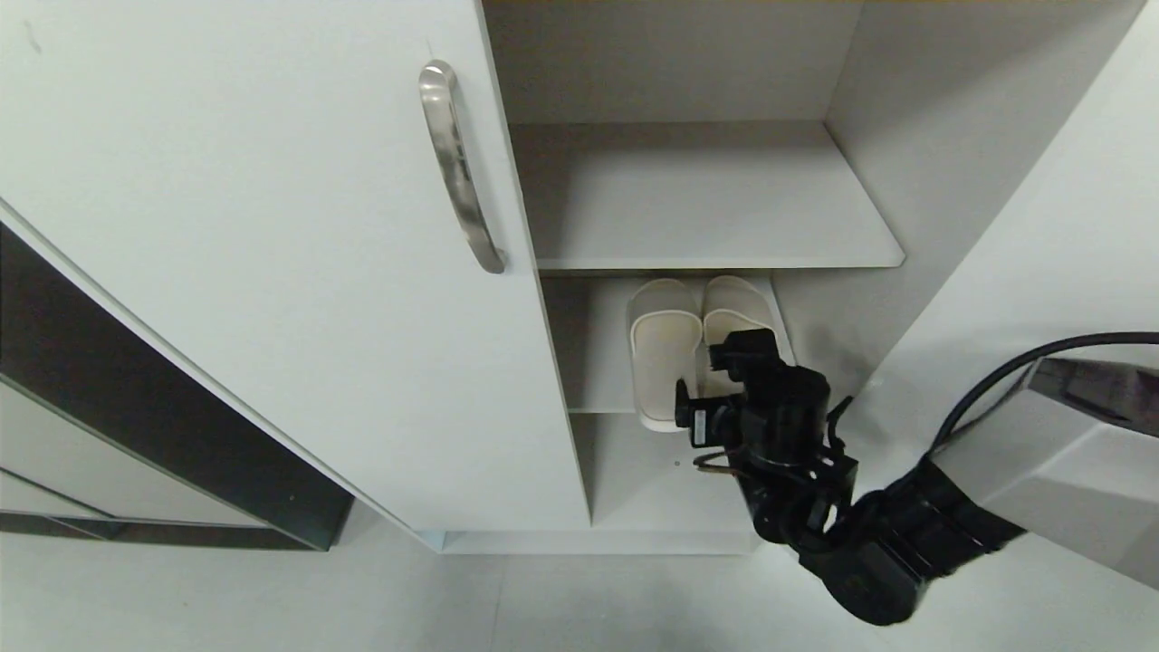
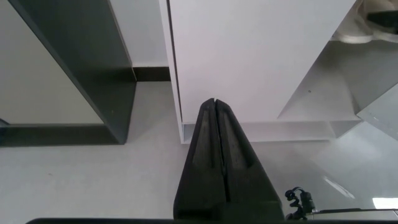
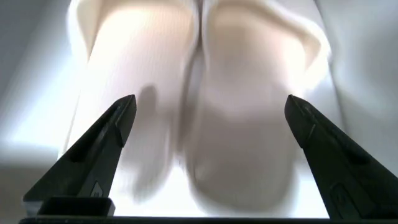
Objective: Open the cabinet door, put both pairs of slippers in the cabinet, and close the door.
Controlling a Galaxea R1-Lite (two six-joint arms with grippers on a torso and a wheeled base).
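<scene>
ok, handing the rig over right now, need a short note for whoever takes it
The right end effector is open and empty, right in front of the white slippers. The left end effector is shut and empty, low over the floor.
That pair sits side by side on the lower shelf.
Done: door open, one pair in.
Left: put the second pair in, then close the door.

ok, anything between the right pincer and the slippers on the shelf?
Nothing. In the right wrist view the open right pincer faces the slippers directly, with no object in the gap.
</scene>
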